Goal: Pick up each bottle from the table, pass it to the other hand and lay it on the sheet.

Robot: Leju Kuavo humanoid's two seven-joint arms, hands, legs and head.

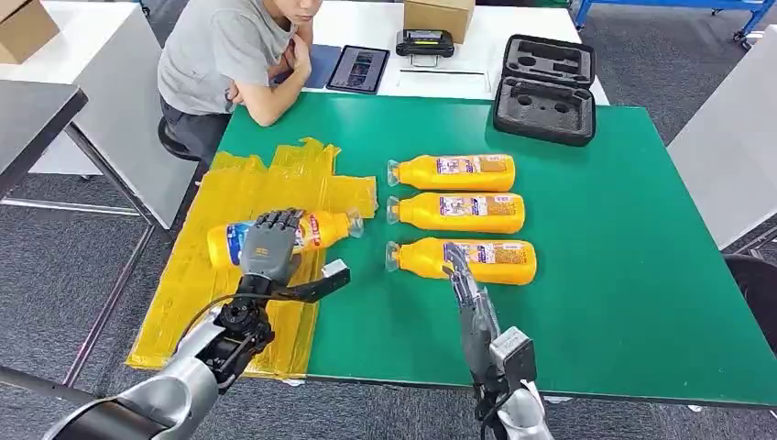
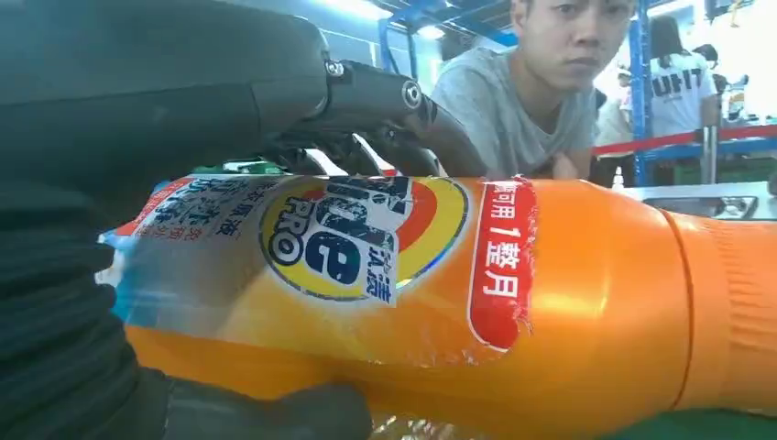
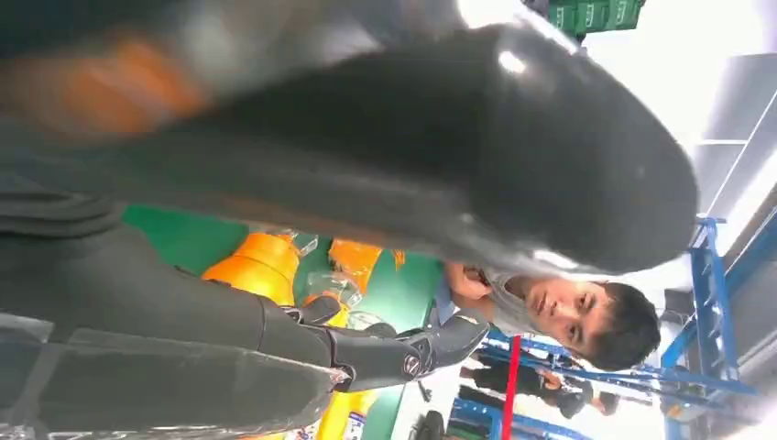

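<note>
Left hand (image 1: pixel 271 246) fingers wrapped over a bottle (image 1: pixel 279 236) lying on the yellow sheet (image 1: pixel 240 197), frame's left-centre. Right hand (image 1: pixel 465 286) fingers extended, tips at the nearest bottle (image 1: pixel 463 259) of three, lower centre; contact unclear, probably holding nothing.

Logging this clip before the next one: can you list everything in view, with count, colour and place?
Bottles in a row: three, orange, lying on the table right of the sheet.
Bottle in hand: one, orange, lying over the sheet.
Sheet: one, yellow, at the table's left end.
Table: one, green.
Case: one, black, open, far edge.
Tablet: one, dark, white table behind.
Boxes: two, cardboard, behind.
Person: one, grey shirt, seated at the far left corner.
Left hand: grips the bottle in hand.
Right hand: fingers at the nearest row bottle.
</note>
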